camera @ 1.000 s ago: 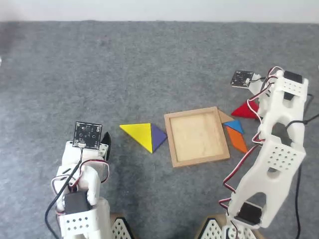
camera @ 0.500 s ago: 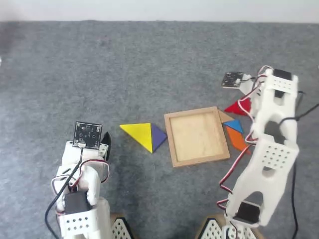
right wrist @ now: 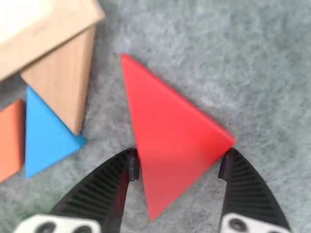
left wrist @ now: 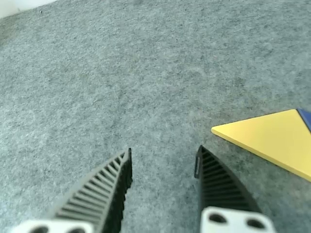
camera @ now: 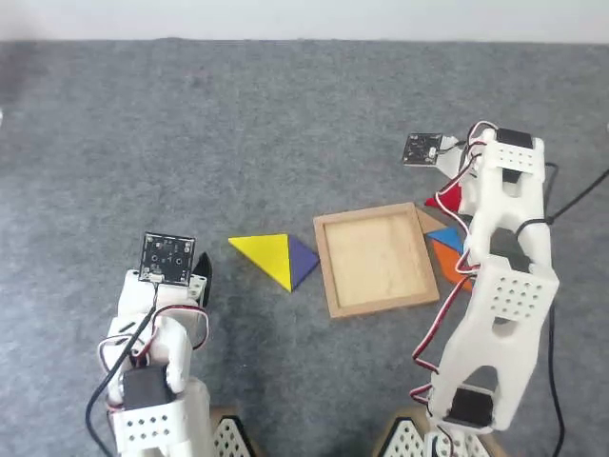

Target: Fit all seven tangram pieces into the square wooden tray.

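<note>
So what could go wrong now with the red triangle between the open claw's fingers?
1. The right claw is open around the red triangle, so the piece might twist or slip out as the claw closes.
2. The wooden triangle and blue triangle lie close beside it, by the corner of the tray. Swinging the red piece over could knock them.

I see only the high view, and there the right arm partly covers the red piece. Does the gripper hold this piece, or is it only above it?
Observer: It doesn't hold it. The right gripper is open around the red triangle, with one finger on each side.
Operator: And the left gripper, is it open?
Observer: Yes. The left gripper is open over bare carpet, and the yellow triangle lies apart from it.
</note>
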